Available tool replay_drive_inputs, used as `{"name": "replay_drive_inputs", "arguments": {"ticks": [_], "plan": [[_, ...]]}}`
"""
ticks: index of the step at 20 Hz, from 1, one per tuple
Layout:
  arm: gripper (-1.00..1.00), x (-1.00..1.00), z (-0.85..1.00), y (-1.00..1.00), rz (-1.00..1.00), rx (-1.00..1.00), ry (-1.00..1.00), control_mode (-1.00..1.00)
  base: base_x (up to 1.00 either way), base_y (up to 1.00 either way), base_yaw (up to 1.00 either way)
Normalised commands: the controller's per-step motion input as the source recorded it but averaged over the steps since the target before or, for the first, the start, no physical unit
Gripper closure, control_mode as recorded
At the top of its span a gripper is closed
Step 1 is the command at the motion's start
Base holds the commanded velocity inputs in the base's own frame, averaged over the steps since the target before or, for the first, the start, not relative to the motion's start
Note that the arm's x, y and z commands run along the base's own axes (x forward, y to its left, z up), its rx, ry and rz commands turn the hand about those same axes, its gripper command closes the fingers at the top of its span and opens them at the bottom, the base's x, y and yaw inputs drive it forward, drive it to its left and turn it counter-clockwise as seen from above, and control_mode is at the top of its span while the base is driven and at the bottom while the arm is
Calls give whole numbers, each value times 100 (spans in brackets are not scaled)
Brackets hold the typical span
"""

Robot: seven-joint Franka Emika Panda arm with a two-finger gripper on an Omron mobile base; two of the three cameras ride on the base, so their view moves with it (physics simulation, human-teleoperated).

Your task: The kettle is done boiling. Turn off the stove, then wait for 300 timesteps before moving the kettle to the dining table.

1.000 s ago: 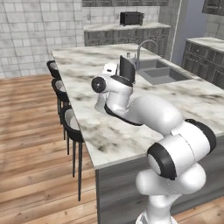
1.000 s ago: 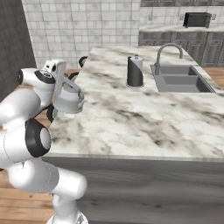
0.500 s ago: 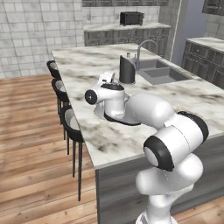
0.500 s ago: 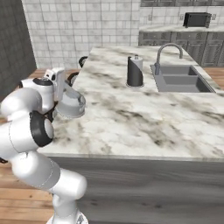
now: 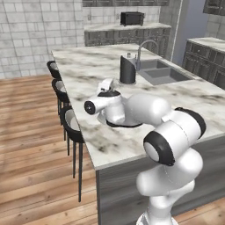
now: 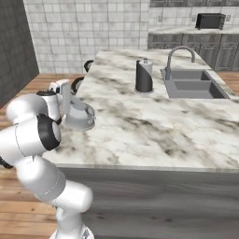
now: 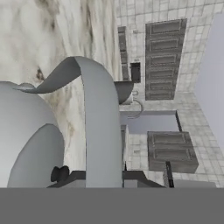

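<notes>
In the hand view the kettle [image 7: 26,140] sits right against the camera, its rounded grey body low on the left and its broad curved handle [image 7: 98,127] arching up the middle. The gripper's fingertips are hidden behind that handle, so I cannot tell whether the jaws are apart or closed on it. Past the kettle, the same view shows veined marble running away to a dark canister [image 7: 124,90] and the sink [image 7: 151,122].

The right base view gives what the hand view lacks: the kettle [image 6: 78,115] rests on the dining table [image 6: 154,135], close to its left edge, with the arm's wrist [image 6: 55,98] just beside it on the outer side. In the left base view the wrist [image 5: 107,105] and forearm cover the kettle; the dark ring under them is the arm's own black trim.

Bar stools [image 5: 70,118] stand along the table's near-left edge, off to the left of the wrist. Toward the middle, the marble lies bare from the kettle up to the canister [image 6: 144,76] and the sink basin [image 6: 193,84] with its curved tap [image 6: 179,53], both well apart from the kettle.

Compared with half a second ago, the wrist has swung lower and nearer the robot's base, and the kettle has come with it. On the far counter sits a black microwave [image 5: 132,18].
</notes>
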Motion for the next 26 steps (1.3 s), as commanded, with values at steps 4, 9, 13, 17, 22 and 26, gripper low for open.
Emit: {"name": "replay_drive_inputs", "arguments": {"ticks": [4,9,13,17,22,26], "plan": [[100,15,-21,0,-2,-4,0,-100,0,0,0],[100,16,-14,0,-4,0,-1,-100,0,0,0],[100,20,-11,0,-6,0,-3,-100,0,0,0],[100,22,-11,0,-6,0,-3,-100,0,0,0],[100,20,-12,0,-6,0,-1,-100,0,0,0],[100,22,-12,0,-6,-1,0,-100,0,0,0]]}}
